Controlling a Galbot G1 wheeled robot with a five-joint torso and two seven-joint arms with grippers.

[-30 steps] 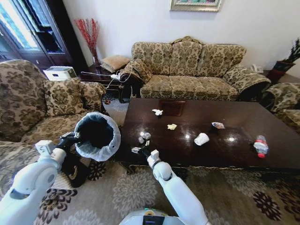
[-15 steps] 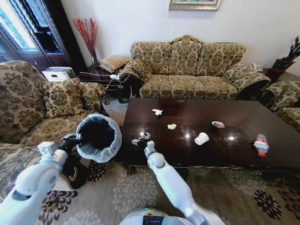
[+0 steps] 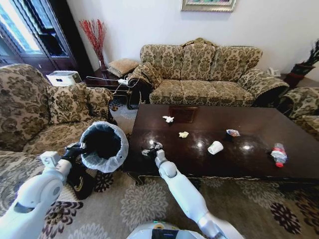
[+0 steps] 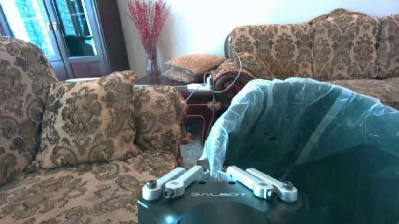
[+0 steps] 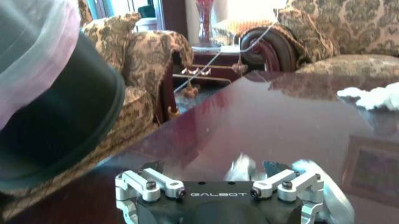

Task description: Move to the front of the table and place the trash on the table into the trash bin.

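Your paper wad [image 3: 151,148] sits at the table's [image 3: 259,164] near-left corner, right by the right gripper [image 3: 151,150], whose fingers are open. The trash bin [image 3: 103,146] lies at nine o'clock from that gripper, just beside the table edge. The left gripper [image 3: 76,148] is clamped on the bin's rim.

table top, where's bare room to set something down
The table is bare on its far right, behind the bottle, and along the near edge between cup and bottle. The near left corner is crowded: the right gripper is on a wad there.
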